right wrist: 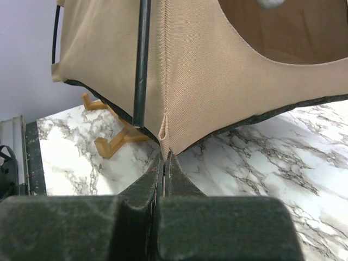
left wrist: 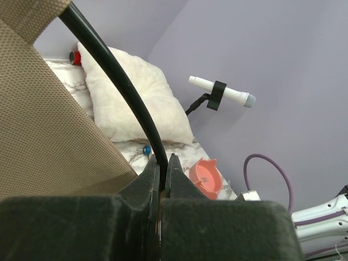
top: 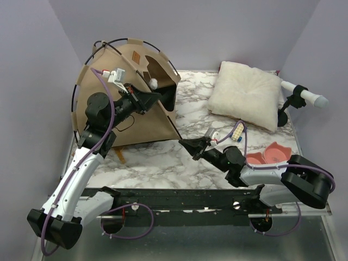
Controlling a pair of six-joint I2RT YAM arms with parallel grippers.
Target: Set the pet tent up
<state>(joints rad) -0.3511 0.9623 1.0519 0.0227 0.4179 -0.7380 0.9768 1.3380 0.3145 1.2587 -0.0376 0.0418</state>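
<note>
Tan fabric pet tent (top: 152, 128): dome up, tilted; levelling likely outstanding. Left fingers (left wrist: 147, 179) clamp thin black pole (left wrist: 118, 81); right fingers (right wrist: 149, 176) closed at tent corner (right wrist: 163, 136).

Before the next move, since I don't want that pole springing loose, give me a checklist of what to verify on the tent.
1. Left pincer shut on the black pole of the tent: ok.
2. Right pincer shut at the tent's near corner: ok.
3. Corner fabric actually caught in it: cannot tell.
4. Tent sitting level on the table: no.
5. Pillow apart from the tent: ok.
</note>
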